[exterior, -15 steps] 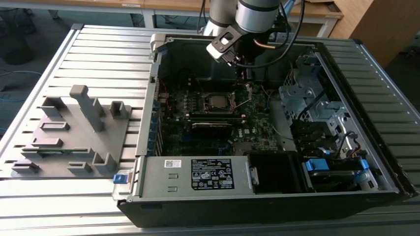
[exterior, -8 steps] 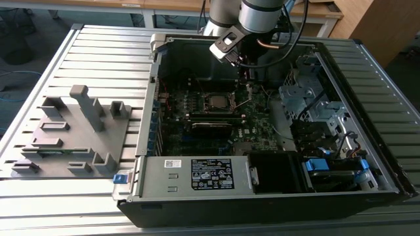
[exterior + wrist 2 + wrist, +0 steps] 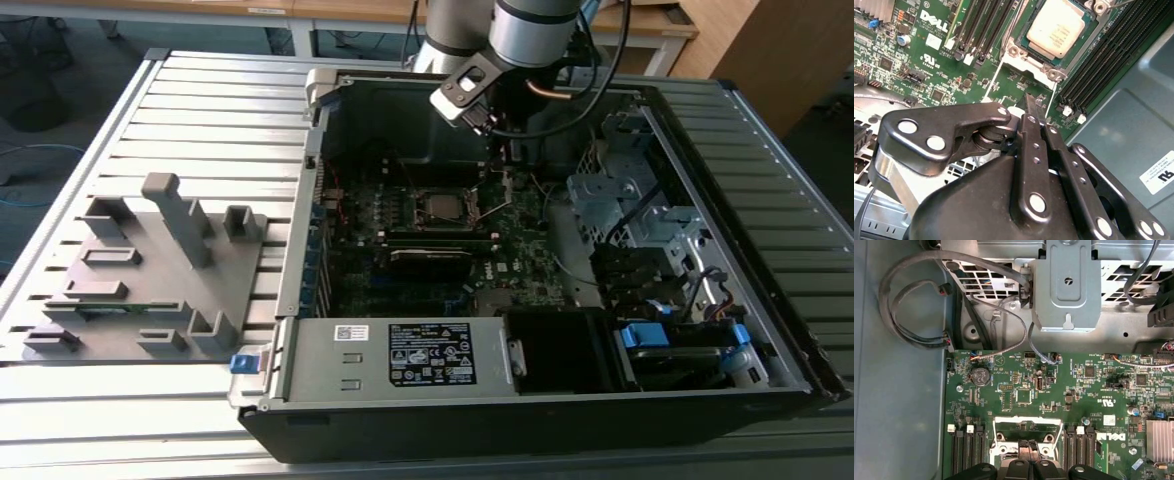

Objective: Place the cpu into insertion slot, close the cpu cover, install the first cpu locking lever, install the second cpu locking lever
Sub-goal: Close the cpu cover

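Observation:
The cpu (image 3: 1056,27) lies flat in the insertion slot (image 3: 441,207) on the green motherboard, its silver-grey top uncovered. The cpu cover (image 3: 1026,421), a thin silver frame with a square window, stands raised off the slot on the side nearest my gripper. In both wrist views my gripper (image 3: 1035,107) (image 3: 1027,444) is shut, with nothing seen between its black fingers, and its tips are right at the raised cover's edge. The exterior view puts the gripper (image 3: 511,165) just to the right of the slot, toward the drive cage.
Long black memory slots (image 3: 1104,55) flank the socket. A grey metal drive cage (image 3: 1066,285) and looping cables (image 3: 909,300) lie at the board's edge. The open computer case (image 3: 787,300) rests on a slatted metal table (image 3: 200,120), beside a grey fixture (image 3: 147,270).

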Controlling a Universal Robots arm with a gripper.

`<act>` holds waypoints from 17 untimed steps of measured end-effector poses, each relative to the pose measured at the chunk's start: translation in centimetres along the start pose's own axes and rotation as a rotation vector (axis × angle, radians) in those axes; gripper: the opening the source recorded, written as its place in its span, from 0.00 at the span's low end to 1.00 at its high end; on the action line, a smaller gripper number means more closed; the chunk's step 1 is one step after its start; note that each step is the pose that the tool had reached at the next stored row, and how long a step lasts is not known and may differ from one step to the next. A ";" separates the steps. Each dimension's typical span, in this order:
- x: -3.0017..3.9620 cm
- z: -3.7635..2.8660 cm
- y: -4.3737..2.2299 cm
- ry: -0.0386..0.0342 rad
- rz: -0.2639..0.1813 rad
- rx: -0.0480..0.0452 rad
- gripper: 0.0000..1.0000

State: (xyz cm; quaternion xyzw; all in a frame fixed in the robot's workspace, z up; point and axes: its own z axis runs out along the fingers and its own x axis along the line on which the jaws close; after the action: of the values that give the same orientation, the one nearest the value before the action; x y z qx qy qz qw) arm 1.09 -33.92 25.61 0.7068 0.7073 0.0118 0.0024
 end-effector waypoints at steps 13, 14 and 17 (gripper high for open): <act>0.00 -0.18 0.01 0.0000 0.000 0.0000 0.10; 0.00 -0.18 0.04 0.0001 0.000 0.0000 0.10; 0.01 -0.18 0.23 -0.0001 0.000 0.0001 0.10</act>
State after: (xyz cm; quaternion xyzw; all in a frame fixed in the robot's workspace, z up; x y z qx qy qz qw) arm 1.32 -33.92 25.80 0.7068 0.7073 0.0117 0.0024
